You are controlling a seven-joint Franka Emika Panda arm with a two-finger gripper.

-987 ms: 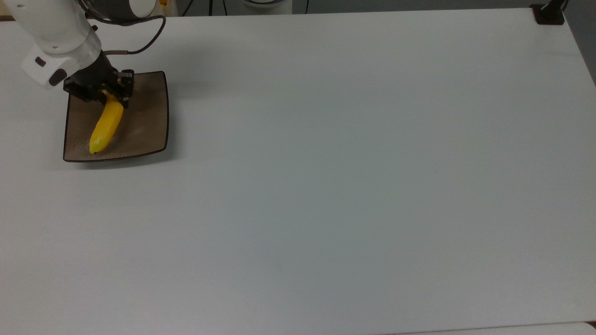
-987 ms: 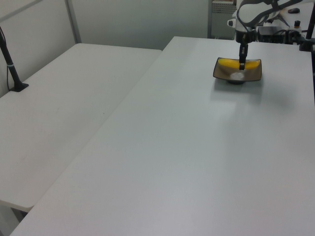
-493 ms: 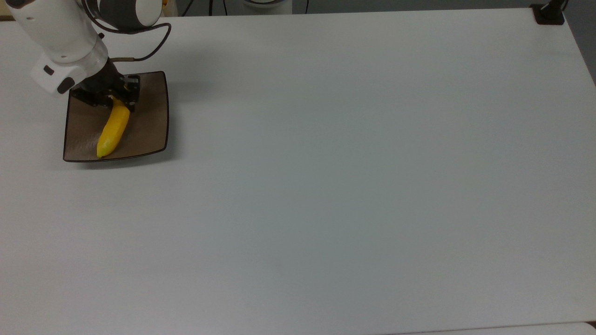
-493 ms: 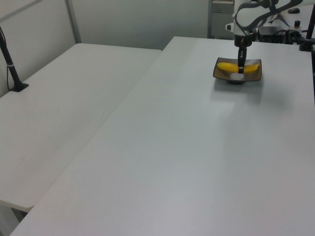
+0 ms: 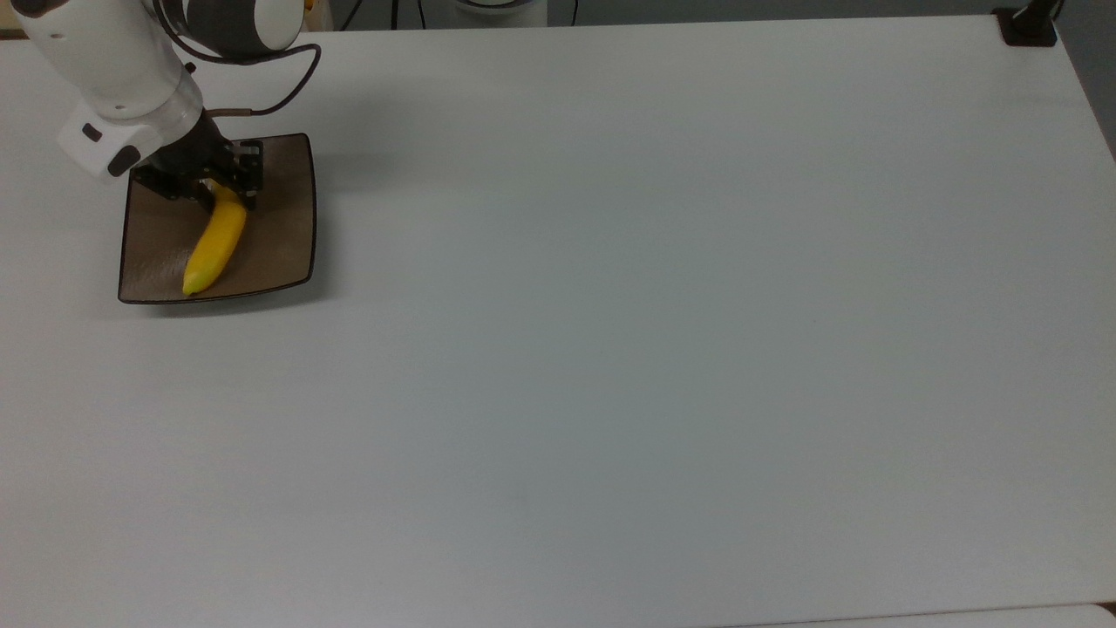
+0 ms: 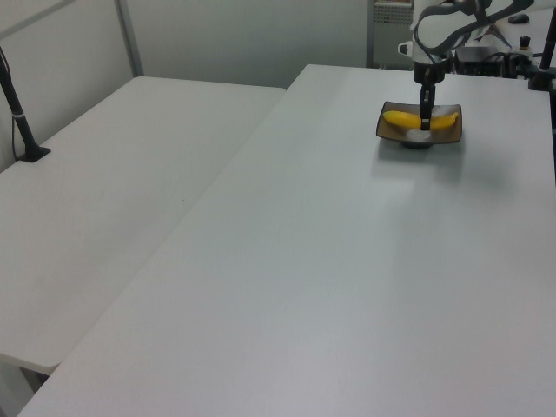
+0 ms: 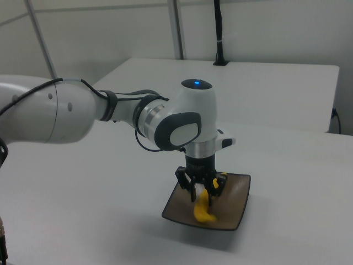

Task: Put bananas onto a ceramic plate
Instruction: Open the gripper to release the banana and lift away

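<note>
A single yellow banana (image 5: pixel 214 244) lies on the square brown ceramic plate (image 5: pixel 281 228), its tip toward the top view's bottom. The plate stands at the top view's far left. My gripper (image 5: pixel 218 185) hangs low over the banana's middle, open, with a finger on either side of it. In the right view the gripper (image 7: pixel 203 193) straddles the banana (image 7: pixel 203 213) above the plate (image 7: pixel 234 200). In the left view a dark finger crosses in front of the banana (image 6: pixel 400 118), which rests flat in the plate (image 6: pixel 380 130) under the gripper (image 6: pixel 425 117).
The plate stands on a wide white table (image 5: pixel 654 331). A black post base (image 5: pixel 1029 26) stands at the top view's far right corner. A second white table (image 6: pixel 95 200) adjoins on the left view's left.
The gripper lowered the banana onto the plate and shifted slightly toward the top view's right. Over the last half second the arm held still and the banana settled a little.
</note>
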